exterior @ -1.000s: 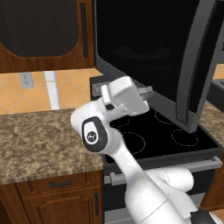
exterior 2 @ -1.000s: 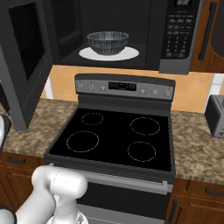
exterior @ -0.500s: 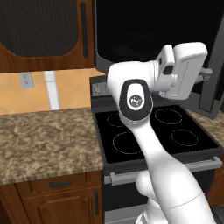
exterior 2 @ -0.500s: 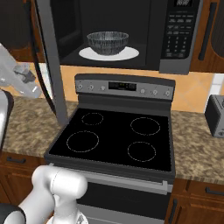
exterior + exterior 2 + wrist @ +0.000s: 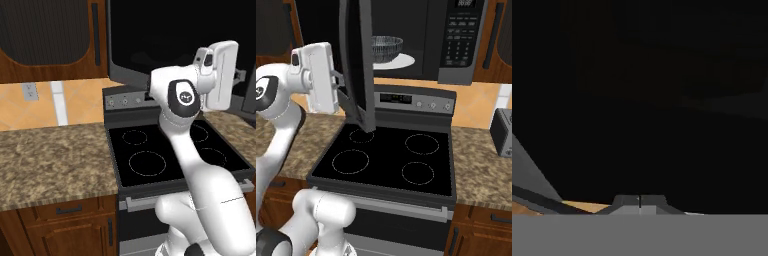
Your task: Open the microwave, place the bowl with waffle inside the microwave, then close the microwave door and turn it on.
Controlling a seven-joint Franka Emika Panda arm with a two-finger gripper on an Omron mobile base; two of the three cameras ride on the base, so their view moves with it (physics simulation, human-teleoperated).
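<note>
Black and boxy, the wide microwave (image 5: 421, 35) hung above the black four-ring stove (image 5: 388, 160), its glossy dark glass door (image 5: 357, 60) swung half open and standing nearly edge-on in the right base view. Inside, the small grey patterned bowl (image 5: 387, 47) sat on the flat white round turntable plate (image 5: 393, 61). The white arm's pincer (image 5: 342, 86) was fully closed, gripping nothing, its tips right against the outer face of the door. In the hand view the two dark fingertips (image 5: 627, 202) met side by side before black glass. Speckled brown stone counter (image 5: 52, 160) flanked the stove.
</note>
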